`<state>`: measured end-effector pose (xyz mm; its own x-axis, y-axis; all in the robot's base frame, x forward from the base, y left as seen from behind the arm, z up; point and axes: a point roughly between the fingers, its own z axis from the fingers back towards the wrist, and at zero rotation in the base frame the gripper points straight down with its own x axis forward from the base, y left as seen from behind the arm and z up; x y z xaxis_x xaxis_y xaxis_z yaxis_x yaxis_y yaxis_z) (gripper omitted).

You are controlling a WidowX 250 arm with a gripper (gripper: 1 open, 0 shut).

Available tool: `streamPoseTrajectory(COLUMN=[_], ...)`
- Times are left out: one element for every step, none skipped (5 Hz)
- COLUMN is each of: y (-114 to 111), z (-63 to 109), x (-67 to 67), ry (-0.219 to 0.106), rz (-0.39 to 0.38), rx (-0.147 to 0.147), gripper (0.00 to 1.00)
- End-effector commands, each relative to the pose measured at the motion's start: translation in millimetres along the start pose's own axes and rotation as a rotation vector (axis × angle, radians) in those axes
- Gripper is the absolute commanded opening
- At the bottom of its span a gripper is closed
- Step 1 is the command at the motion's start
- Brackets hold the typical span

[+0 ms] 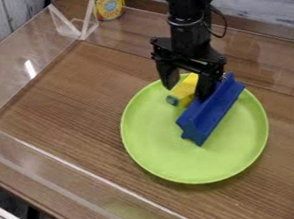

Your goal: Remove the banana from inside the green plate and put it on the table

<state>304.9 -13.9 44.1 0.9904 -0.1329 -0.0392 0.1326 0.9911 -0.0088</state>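
Claw (188, 78) wide, straddling banana (183, 81) in green plate (154, 141); shd close centred, avoid blue block (211, 113), lift straight.

The black gripper (186, 75) stood straight down over the far side of the green plate (155, 146), jaws spread wide around the banana (182, 84), while a blue ridged block (211, 112) lay tilted just beside it to the right, crowding that flank. The plate's near and left portions were bare. Broad open wood of the table (67, 86) stretched to the left and front. Clear acrylic walls (8, 53) fenced the edges, and a yellow can (107, 3) stood beyond the far wall, well apart.
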Motion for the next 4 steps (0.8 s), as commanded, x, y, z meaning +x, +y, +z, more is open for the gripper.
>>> streamPoseTrajectory(y=[-4, -5, -5, -6], z=[-6.0, -10.4, -14.7, -19.1], x=[1.1, 1.5, 2.0, 2.5], ry=[-0.004, -0.003, -0.003, -0.002], rz=[-0.018, -0.02, -0.022, -0.024], rx=[0.004, 0.003, 0.002, 0.002], gripper=[1.0, 1.0, 1.0, 1.0])
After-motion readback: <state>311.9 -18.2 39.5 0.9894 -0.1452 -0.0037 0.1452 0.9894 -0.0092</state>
